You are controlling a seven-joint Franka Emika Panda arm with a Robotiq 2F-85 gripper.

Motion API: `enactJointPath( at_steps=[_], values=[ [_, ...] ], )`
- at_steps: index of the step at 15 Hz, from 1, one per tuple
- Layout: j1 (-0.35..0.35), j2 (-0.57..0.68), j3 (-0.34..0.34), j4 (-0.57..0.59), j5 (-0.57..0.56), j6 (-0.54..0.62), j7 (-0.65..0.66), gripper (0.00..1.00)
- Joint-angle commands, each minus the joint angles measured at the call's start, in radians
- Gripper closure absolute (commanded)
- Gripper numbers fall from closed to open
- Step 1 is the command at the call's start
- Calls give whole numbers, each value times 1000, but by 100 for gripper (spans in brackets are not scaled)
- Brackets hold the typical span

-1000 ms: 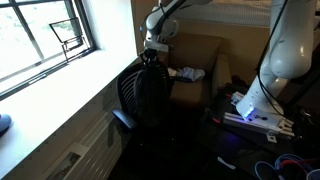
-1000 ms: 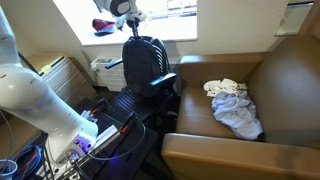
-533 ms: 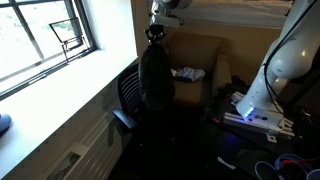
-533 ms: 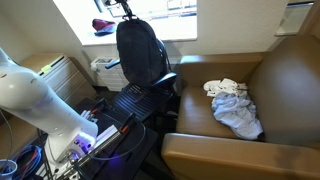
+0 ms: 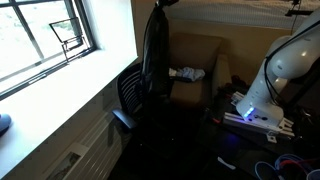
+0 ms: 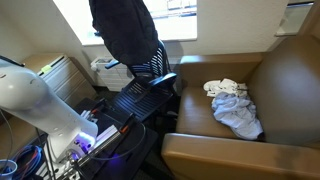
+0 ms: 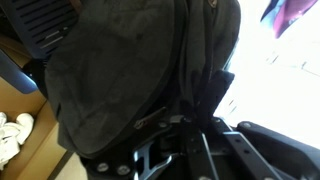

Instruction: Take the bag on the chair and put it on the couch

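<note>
- The bag [image 5: 153, 55] — black, soft, floppy fabric — hangs long and limp straight below the jaws, lifted off the seat.
- The gripper [image 7: 170, 135] has its jaws closed on bunched cloth at the bag's top; folds and seams fill the wrist view.
- The chair [image 6: 150, 62], with its rounded black mesh back, stands beneath the bag's lower end.
- The couch [image 6: 275, 75] — brown, smooth, with padded arms — lies off to one side of the jaws, a crumpled pale cloth [image 6: 232, 105] on its cushion.
- The bag [image 6: 125, 30] is higher than half a second ago, and in an exterior view its top now runs past the upper edge.
</note>
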Motion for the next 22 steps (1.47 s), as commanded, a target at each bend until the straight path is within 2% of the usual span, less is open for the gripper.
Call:
enactJointPath(
  at_steps=[1,3,4,5,6,8,10,13,15,16,17,20,21,22],
  values=[
    [-39,-46,16,-2,11,-13,30,93],
    [-60,-125,12,-19,17,-27,56,93],
    [-63,-145,11,-29,18,-30,60,98],
    [-63,-127,20,-48,7,3,46,98],
    [-93,-122,20,-48,10,113,77,98],
    [-132,-111,-54,17,14,85,76,98],
    [-184,-131,-92,30,12,64,110,98],
    [-274,-124,-185,71,5,67,114,98],
    [-328,-76,-253,102,10,96,99,98],
    [-343,-10,-283,118,26,135,97,98],
    [-327,-103,-243,60,13,86,92,93],
    [-355,-30,-292,79,13,112,85,93],
    [-323,-42,-301,78,62,68,59,98],
    [-326,-12,-297,104,69,44,91,98]
  ],
)
